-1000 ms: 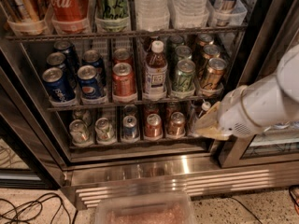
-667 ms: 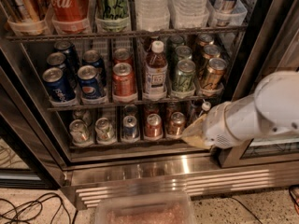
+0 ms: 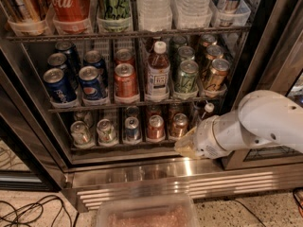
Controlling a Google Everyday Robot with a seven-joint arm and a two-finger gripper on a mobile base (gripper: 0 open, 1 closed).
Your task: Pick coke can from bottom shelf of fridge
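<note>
Coke can (image 3: 155, 126) — gripper (image 3: 187, 146) nearer, lower right

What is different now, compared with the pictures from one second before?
The robot's cream-coloured hand moved left and down, to the front of the dark wire bottom shelf, near the copper-brown can. It took hold of nothing. The small red coke can stayed in place.

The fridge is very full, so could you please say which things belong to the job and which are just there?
Job: coke can, bottom shelf, fridge, gripper low at the shelf's right end.
Just there: Pepsi cans, brown bottle, copper-brown can, plastic bin on floor.
</note>
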